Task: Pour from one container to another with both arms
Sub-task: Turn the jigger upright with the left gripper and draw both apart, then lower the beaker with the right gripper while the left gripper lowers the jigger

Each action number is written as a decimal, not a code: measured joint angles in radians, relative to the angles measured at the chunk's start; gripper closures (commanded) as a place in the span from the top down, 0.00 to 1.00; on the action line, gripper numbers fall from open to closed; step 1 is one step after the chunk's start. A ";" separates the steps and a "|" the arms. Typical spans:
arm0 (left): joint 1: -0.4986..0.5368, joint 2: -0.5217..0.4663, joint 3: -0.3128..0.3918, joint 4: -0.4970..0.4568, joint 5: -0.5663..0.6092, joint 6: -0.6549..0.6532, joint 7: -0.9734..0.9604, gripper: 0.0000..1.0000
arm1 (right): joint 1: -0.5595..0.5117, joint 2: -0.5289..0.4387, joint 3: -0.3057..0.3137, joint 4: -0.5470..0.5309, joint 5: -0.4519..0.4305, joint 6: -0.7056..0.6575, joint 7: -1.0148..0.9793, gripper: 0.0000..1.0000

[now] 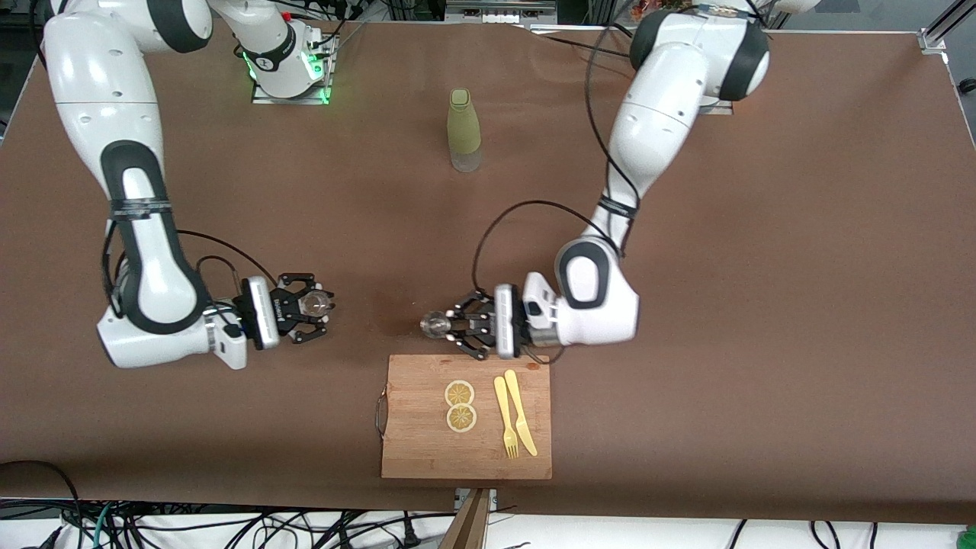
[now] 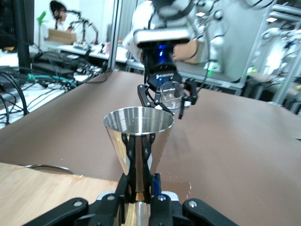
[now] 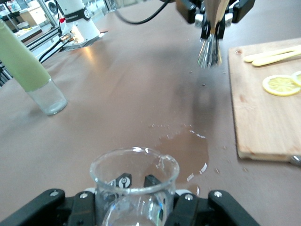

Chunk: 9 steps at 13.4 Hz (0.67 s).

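My left gripper [image 1: 451,326] is shut on the waist of the shiny silver jigger [image 1: 435,325], which it holds upright just off the cutting board's edge. In the left wrist view the jigger [image 2: 138,141] stands rim up between the fingers of the left gripper [image 2: 140,184]. Toward the right arm's end of the table, my right gripper [image 1: 313,305] is shut on the small clear glass cup [image 1: 316,303]. The cup [image 3: 134,181] is at the bottom of the right wrist view, mouth up, in the right gripper [image 3: 136,189]. The two containers are well apart.
A wet patch [image 3: 186,148] darkens the brown table between the grippers. The wooden cutting board [image 1: 415,450] carries two lemon slices [image 1: 460,406], a yellow fork and a yellow knife [image 1: 512,415]. A tall olive-green bottle [image 1: 463,130] stands farther from the front camera, mid-table.
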 measured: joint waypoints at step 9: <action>0.269 -0.031 0.145 -0.146 0.261 -0.733 0.344 0.00 | -0.188 0.085 -0.069 -0.092 0.110 -0.022 -0.448 0.25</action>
